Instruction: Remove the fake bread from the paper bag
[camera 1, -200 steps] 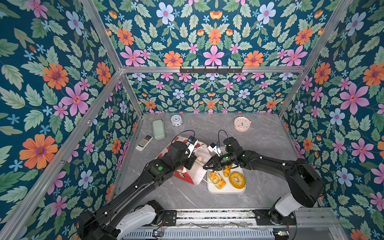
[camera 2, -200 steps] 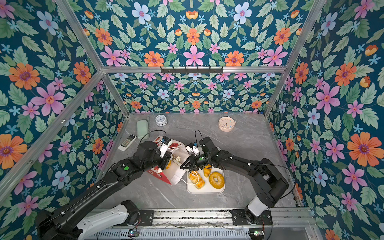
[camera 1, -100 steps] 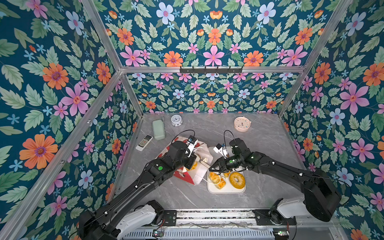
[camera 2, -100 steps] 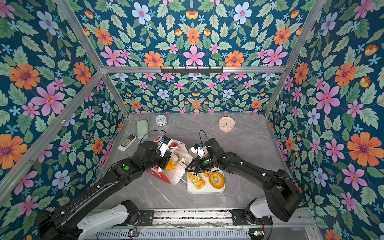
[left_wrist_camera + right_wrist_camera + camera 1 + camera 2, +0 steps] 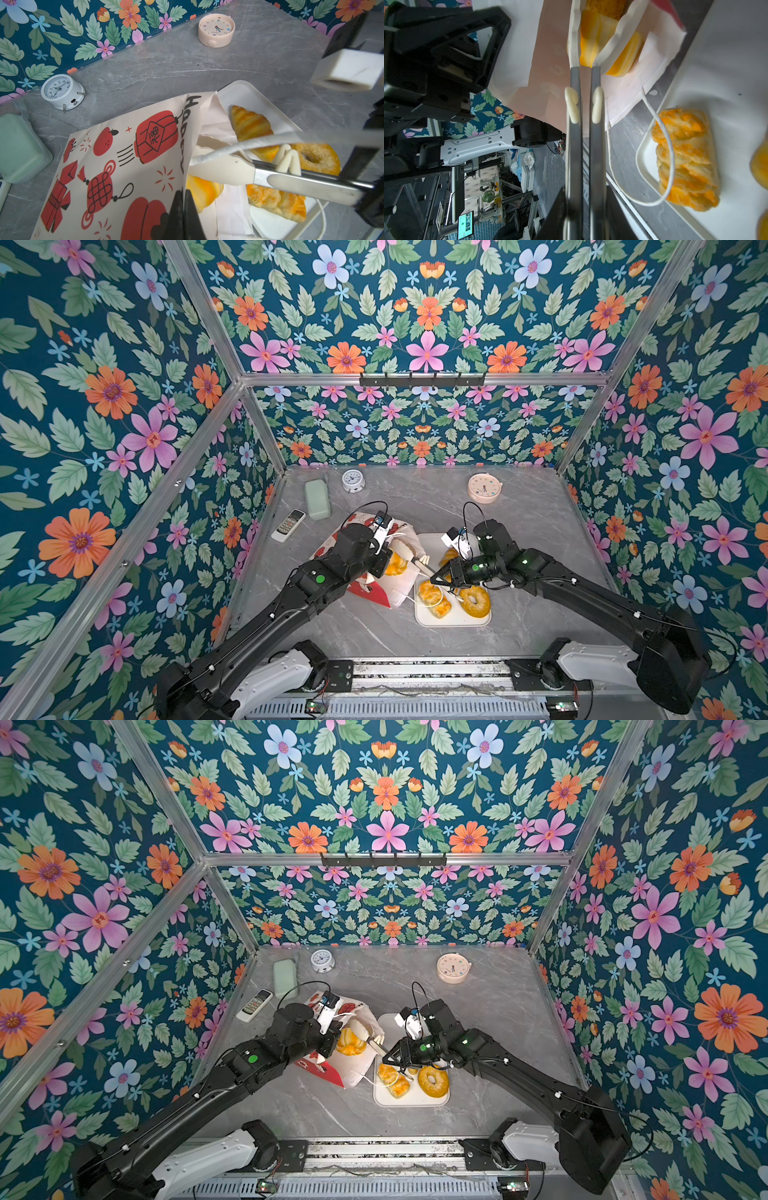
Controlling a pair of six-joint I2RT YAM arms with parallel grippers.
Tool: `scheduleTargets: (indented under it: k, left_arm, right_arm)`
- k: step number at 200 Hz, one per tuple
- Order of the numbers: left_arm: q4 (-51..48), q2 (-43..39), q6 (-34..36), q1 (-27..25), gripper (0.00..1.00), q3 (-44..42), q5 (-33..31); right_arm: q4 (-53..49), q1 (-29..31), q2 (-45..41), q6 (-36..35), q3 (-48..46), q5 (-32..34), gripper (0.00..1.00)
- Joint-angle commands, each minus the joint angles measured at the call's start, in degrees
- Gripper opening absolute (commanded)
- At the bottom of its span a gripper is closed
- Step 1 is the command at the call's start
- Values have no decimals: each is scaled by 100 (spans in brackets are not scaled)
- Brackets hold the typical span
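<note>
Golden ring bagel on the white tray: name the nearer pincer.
Right. The right pincer, gripping metal tongs, hangs beside the bagel; the left pincer pinches the white paper bag across the tray.

Paper bag [image 5: 374,591] just left of tray [image 5: 457,620], bun [image 5: 395,565] in bag mouth, bagel [image 5: 478,611], braided roll [image 5: 434,598], croissant [image 5: 251,124] on tray.

My left arm reaches in from seven o'clock, left gripper [image 5: 184,195] pinched tight on the paper bag [image 5: 124,155] rim. Right arm stretches in from five o'clock, right gripper [image 5: 442,574] pointing nine o'clock, clamped on tongs [image 5: 301,182].
</note>
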Motion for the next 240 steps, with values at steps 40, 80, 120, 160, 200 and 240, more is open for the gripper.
scheduleTargets:
  k: [40,80,120,160,200,240]
  left_arm:
    - [322,-95,-29,9,0,-100,-344]
    - [472,-77,-65,10,0,-206,-447]
    - [589,-42,-58,5,0,-296,-540]
    - [598,-153,-21,6,0,-379,-320]
    - [627,-244,13,8,0,-466,-82]
    - [677,-240,-13,10,0,-500,21]
  right_arm:
    - [-280,-65,-450,-37,177,203,0]
    - [-538,-170,-814,58,175,226,0]
    - [-509,-273,-875,108,-18,262,0]
    - [-505,-258,-618,-185,113,-96,0]
    - [-1362,200,-764,-1347,250,316,0]
    - [-1008,1015,-265,-1391,76,589,0]
